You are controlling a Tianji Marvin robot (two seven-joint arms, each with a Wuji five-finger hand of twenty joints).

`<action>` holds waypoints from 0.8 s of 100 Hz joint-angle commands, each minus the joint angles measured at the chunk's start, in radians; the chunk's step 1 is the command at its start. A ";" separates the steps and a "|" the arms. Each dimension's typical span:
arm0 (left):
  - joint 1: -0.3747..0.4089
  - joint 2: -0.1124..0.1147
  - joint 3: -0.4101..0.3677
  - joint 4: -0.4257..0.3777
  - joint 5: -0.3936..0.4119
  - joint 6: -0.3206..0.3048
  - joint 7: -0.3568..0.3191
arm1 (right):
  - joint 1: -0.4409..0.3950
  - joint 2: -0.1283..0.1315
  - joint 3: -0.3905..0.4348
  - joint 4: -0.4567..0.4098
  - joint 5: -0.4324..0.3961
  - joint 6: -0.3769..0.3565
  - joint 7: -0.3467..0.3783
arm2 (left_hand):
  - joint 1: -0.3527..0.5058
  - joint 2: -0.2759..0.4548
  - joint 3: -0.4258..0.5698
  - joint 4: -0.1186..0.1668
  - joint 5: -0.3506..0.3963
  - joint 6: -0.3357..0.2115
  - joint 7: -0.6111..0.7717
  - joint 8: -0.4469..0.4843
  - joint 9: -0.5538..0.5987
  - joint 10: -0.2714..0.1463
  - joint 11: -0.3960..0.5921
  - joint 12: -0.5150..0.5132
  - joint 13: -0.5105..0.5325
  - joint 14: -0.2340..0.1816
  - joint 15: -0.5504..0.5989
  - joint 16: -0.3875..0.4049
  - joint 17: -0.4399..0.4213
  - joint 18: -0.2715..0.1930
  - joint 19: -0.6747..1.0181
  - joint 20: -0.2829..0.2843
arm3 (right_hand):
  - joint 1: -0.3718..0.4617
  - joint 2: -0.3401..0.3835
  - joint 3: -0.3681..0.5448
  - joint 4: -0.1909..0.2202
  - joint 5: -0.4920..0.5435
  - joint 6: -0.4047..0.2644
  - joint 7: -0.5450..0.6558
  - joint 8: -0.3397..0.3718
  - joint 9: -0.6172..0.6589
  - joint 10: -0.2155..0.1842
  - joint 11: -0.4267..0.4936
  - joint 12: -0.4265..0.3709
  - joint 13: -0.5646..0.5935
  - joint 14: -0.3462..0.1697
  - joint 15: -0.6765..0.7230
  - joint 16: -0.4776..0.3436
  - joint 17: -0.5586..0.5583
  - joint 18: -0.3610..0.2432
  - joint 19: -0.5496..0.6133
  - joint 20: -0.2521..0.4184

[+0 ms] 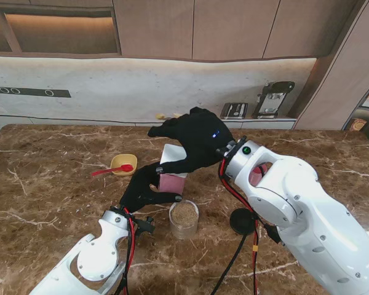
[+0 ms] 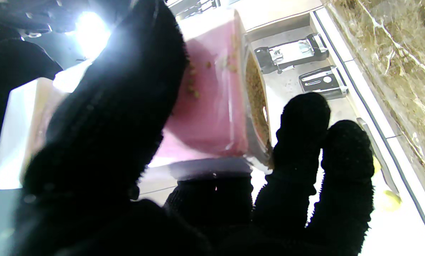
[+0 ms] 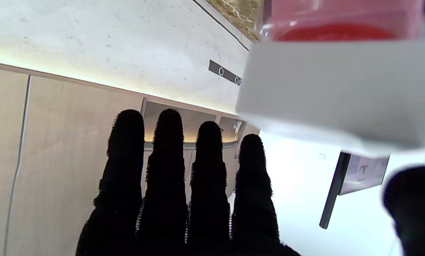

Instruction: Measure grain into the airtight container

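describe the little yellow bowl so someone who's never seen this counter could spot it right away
Start at the brown marble counter and look on the robot's left side, farther from me than the left hand. There sits the small yellow bowl, standing apart from the clear round jar of grain. It is the only yellow dish, and a red spoon rests across it, handle sticking out left.

Our left hand (image 1: 144, 190) reaches forward from the near left, its black-gloved fingers (image 2: 301, 135) curled in a grip. Our right hand (image 1: 194, 138) is raised beyond it, four fingers (image 3: 168, 156) straight and side by side, thumb (image 3: 411, 202) apart
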 commanded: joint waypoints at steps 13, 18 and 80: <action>0.010 -0.001 0.000 -0.006 0.003 0.000 0.001 | -0.011 0.021 0.090 -0.067 0.224 -0.048 0.183 | 0.172 0.501 0.436 0.102 0.361 -0.283 0.615 0.083 0.184 -0.147 0.257 0.070 0.019 -0.068 0.026 0.002 -0.012 -0.019 0.034 0.022 | 0.286 -0.158 0.027 0.079 -0.091 0.038 -0.033 0.053 -0.121 -0.011 -0.037 -0.025 -0.144 -0.010 -0.048 -0.043 -0.131 0.034 -0.161 0.075; 0.011 -0.001 -0.001 -0.007 0.003 0.000 0.001 | -0.010 0.028 0.112 -0.073 0.291 -0.061 0.226 | 0.172 0.501 0.436 0.102 0.361 -0.283 0.615 0.084 0.184 -0.147 0.257 0.070 0.020 -0.068 0.026 0.002 -0.012 -0.020 0.034 0.022 | 0.341 -0.207 0.101 0.147 -0.110 0.045 -0.043 0.065 -0.146 -0.011 -0.042 -0.026 -0.169 -0.010 -0.056 -0.048 -0.157 0.045 -0.201 0.102; 0.011 0.002 -0.006 -0.007 0.007 -0.001 -0.008 | 0.087 0.068 0.068 -0.020 0.393 -0.110 0.422 | 0.173 0.500 0.435 0.101 0.362 -0.280 0.615 0.084 0.184 -0.144 0.258 0.070 0.018 -0.065 0.026 0.002 -0.013 -0.019 0.033 0.022 | 0.770 -0.508 0.739 -0.018 -0.026 -0.147 0.029 0.178 -0.163 -0.023 -0.013 0.015 -0.149 -0.043 -0.029 -0.029 -0.115 0.046 -0.238 0.175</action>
